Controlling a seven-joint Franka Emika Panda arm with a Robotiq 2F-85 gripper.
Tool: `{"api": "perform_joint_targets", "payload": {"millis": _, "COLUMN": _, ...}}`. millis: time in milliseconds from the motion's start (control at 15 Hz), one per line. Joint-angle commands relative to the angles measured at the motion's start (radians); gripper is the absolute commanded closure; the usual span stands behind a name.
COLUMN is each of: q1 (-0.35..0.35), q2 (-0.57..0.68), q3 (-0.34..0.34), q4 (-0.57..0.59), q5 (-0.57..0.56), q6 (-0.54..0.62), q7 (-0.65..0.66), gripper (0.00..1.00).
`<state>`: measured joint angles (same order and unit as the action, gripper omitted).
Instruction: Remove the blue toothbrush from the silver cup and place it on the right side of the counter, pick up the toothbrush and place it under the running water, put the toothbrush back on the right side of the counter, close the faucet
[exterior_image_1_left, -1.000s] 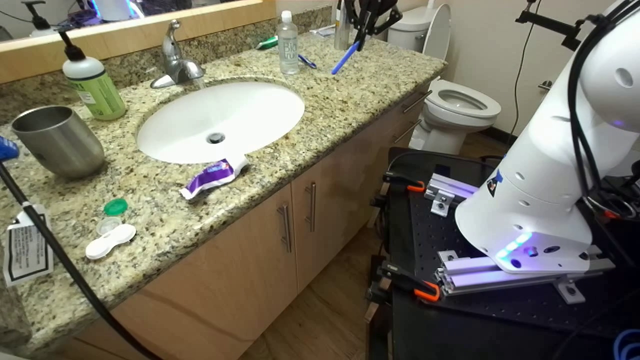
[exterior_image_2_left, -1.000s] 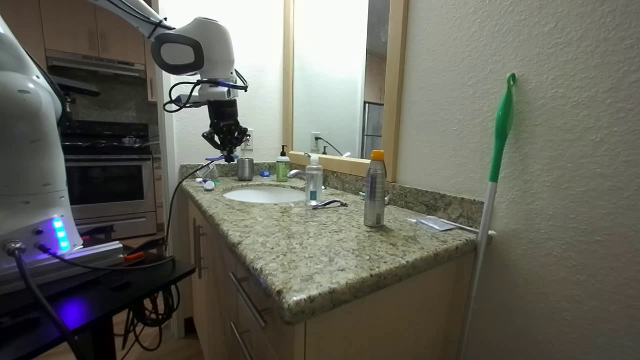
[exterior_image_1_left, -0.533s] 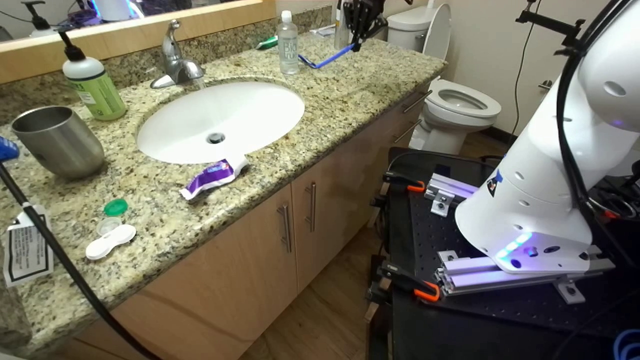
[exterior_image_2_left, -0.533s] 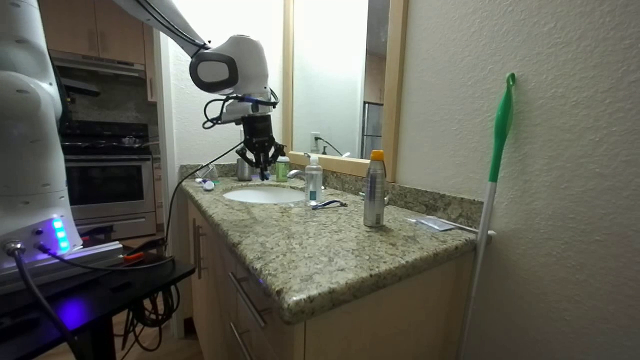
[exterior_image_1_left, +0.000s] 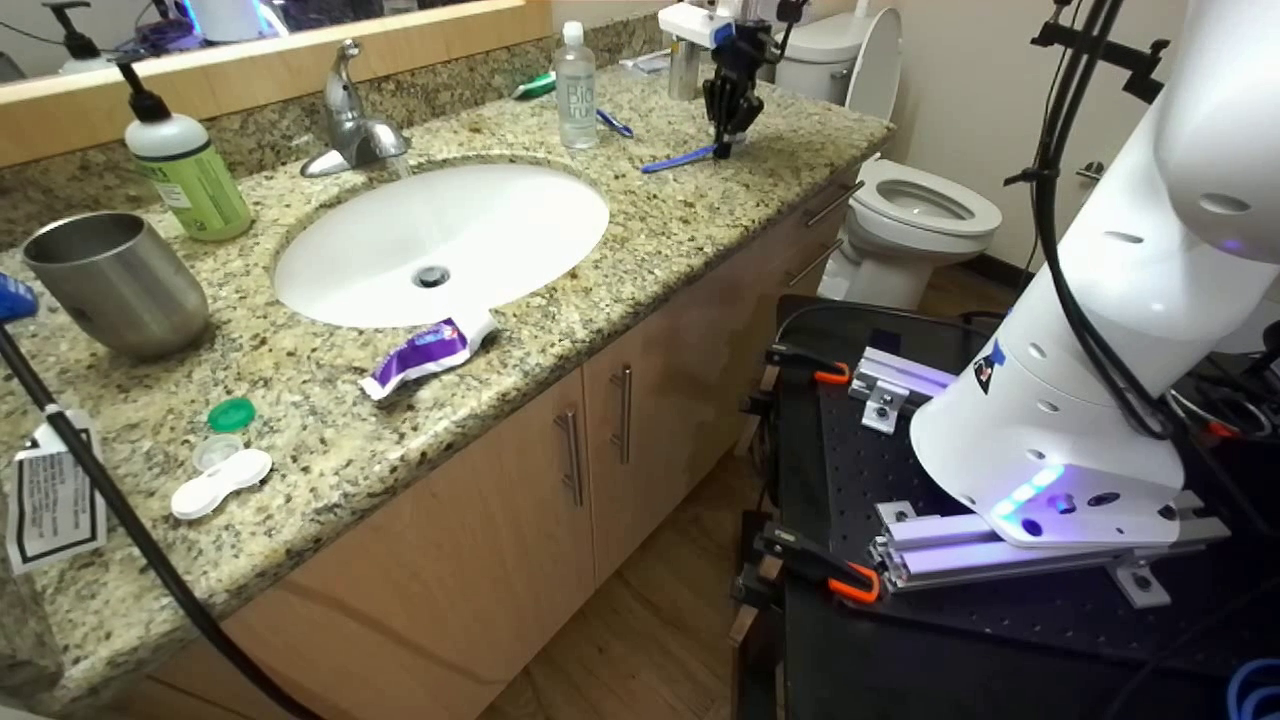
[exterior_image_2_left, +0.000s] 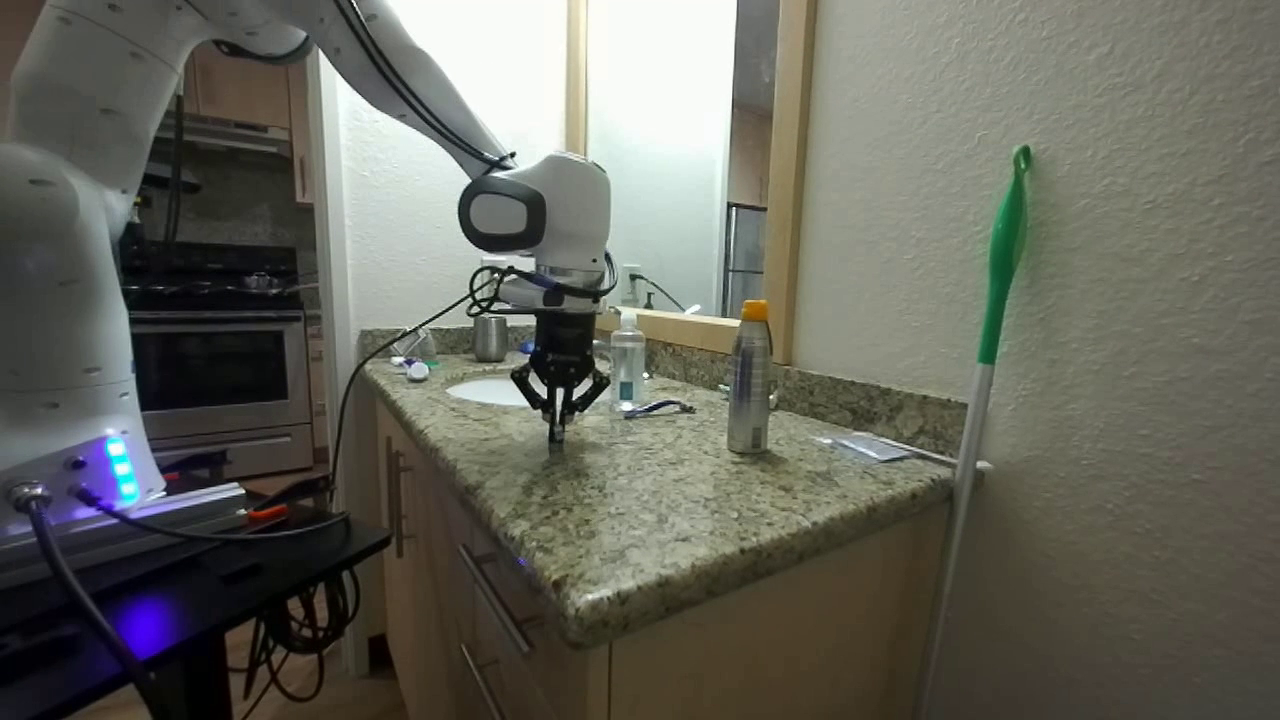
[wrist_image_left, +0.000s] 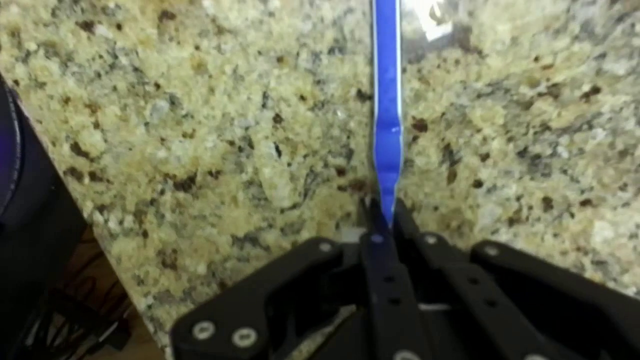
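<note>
The blue toothbrush (exterior_image_1_left: 675, 161) is held at one end by my gripper (exterior_image_1_left: 722, 150), low at or just above the counter (exterior_image_1_left: 650, 250), past the clear bottle. In the wrist view the toothbrush (wrist_image_left: 387, 95) runs up from between the fingertips (wrist_image_left: 384, 212), which are shut on it. In an exterior view my gripper (exterior_image_2_left: 556, 435) points down close to the granite (exterior_image_2_left: 650, 520); the toothbrush is hardly visible there. The silver cup (exterior_image_1_left: 120, 290) stands upright across the sink, with nothing sticking out. The faucet (exterior_image_1_left: 355, 125) has a faint water stream under its spout.
A clear bottle (exterior_image_1_left: 577, 90) and a blue razor (exterior_image_1_left: 615, 123) lie between gripper and faucet. A spray can (exterior_image_2_left: 748, 390) stands near the gripper. The white sink (exterior_image_1_left: 470, 230), purple tube (exterior_image_1_left: 425, 355) and green soap bottle (exterior_image_1_left: 190, 170) are farther along. The counter's front edge is close.
My gripper has moved away from the sink end and down to the counter, with the toothbrush held throughout. The toothbrush has swung from slanting to nearly flat.
</note>
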<state>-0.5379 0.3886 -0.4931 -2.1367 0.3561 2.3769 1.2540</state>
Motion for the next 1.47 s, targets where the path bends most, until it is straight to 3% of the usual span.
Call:
{"api": "perform_joint_targets", "payload": {"millis": 0, "q1": -0.025, "q2": 0.111, "q3": -0.003, "q4": 0.123, "q5": 0.029, "q6": -0.105, "q7": 0.063, "gripper": 0.68}}
{"api": "perform_joint_targets", "payload": {"millis": 267, "q1": -0.027, "q2": 0.115, "q3": -0.005, "q4": 0.180, "q5": -0.002, "q6": -0.193, "q7": 0.091, "gripper": 0.43}}
{"api": "perform_joint_targets", "payload": {"millis": 667, "q1": 0.033, "q2": -0.108, "q3": -0.003, "q4": 0.034, "q5": -0.024, "q6": -0.116, "q7": -0.044, "gripper": 0.01}}
{"api": "perform_joint_targets", "payload": {"millis": 800, "q1": 0.067, "q2": -0.200, "q3": -0.006, "q4": -0.029, "q5": -0.050, "q6": -0.100, "q7": -0.082, "gripper": 0.00}}
{"api": "perform_joint_targets", "payload": {"millis": 867, "q1": 0.040, "q2": -0.073, "q3": -0.006, "q4": 0.087, "q5": -0.023, "q6": -0.145, "q7": -0.035, "gripper": 0.03}}
{"api": "perform_joint_targets", "payload": {"millis": 1067, "q1": 0.066, "q2": -0.175, "q3": -0.005, "q4": 0.017, "q5": -0.044, "q6": -0.140, "q7": -0.050, "gripper": 0.00}}
{"api": "perform_joint_targets", "payload": {"millis": 1400, "q1": 0.120, "q2": -0.098, "q3": 0.048, "q4": 0.015, "q5": -0.026, "q6": -0.059, "q7": 0.020, "gripper": 0.00}}
